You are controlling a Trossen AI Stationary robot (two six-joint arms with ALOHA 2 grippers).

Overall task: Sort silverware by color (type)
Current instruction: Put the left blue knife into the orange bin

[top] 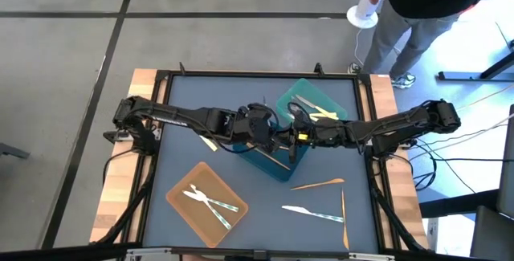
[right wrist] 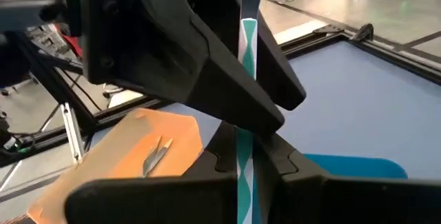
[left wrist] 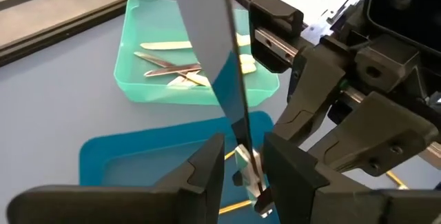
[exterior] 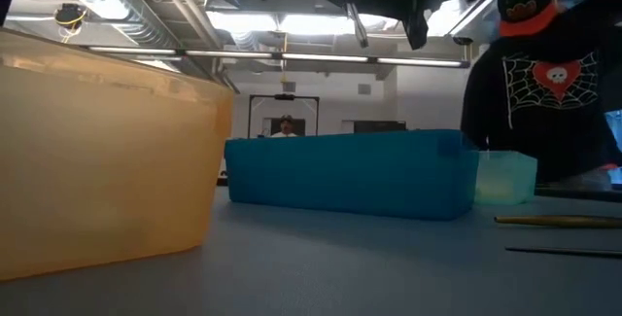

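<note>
Nearest the front edge of the worktop [top: 173, 108], an orange tray [top: 206, 203] holds clear silvery pieces [top: 210, 202], and to its right a white knife [top: 312, 211] and two orange utensils [top: 318, 184] lie loose on the bare surface. Further back, over the blue tray [top: 273, 163] at the middle, both arms meet: the left end effector [left wrist: 242, 156] has its fingers part open around, and the right end effector [right wrist: 242, 156] has its fingers pressed closed on, one thin silvery knife [left wrist: 227, 58], held upright between them above that tray. Beyond, the teal tray [top: 341, 100] holds yellow and silvery silverware [top: 317, 110]. A person [top: 426, 4] stands past the far edge.
</note>
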